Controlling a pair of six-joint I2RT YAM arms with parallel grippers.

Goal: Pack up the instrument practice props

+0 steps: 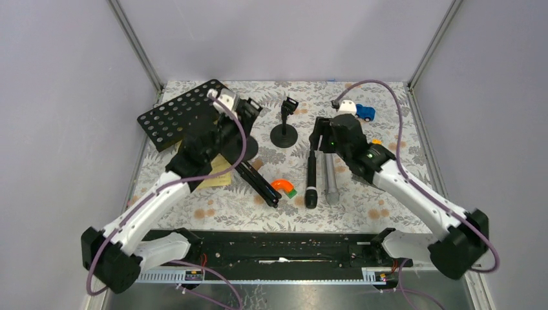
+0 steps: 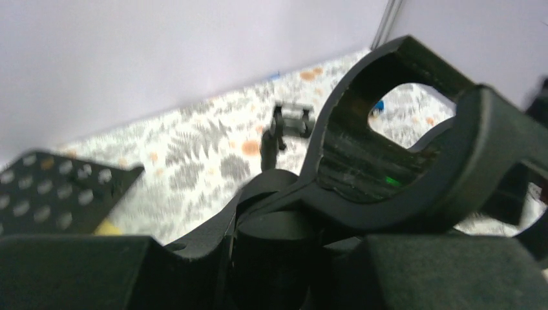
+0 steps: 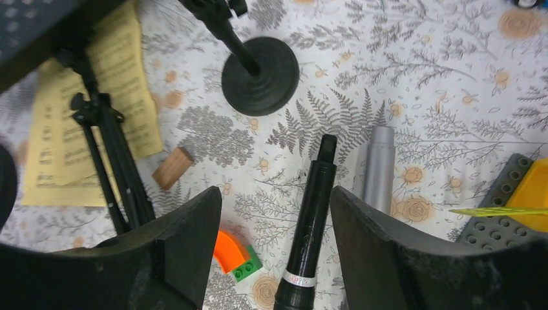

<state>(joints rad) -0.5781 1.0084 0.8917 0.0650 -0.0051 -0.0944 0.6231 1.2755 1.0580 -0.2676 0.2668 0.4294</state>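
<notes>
Microphones lie side by side near the middle of the counter (image 1: 362, 213), a bit toward the right edge. The black microphone (image 3: 309, 219) is on the left and the silver microphone (image 3: 378, 168) is just beside it on the right. My right end effector (image 3: 274, 194) hangs over them with its fingers spread wide apart, and the black microphone shows in the gap between them.

My left end effector (image 2: 271, 265) is at a mic holder (image 2: 388, 155) in the left half of the counter. The holder's round clip fills my left wrist view, and my dark fingers sit on both sides of its stem. That view is blurry, so I cannot tell if they squeeze it or not.

The other mic holder (image 1: 284, 132) stands upright on its round base toward the far edge, in the middle. The black music rack (image 1: 174, 113) lies by the far left corner, and its folded legs reach toward the middle. The yellow pages (image 1: 216, 177) lie flat under it. An orange block (image 1: 282, 186) sits between the legs and the black microphone. A blue toy car (image 1: 365, 113) is near the far right corner.
</notes>
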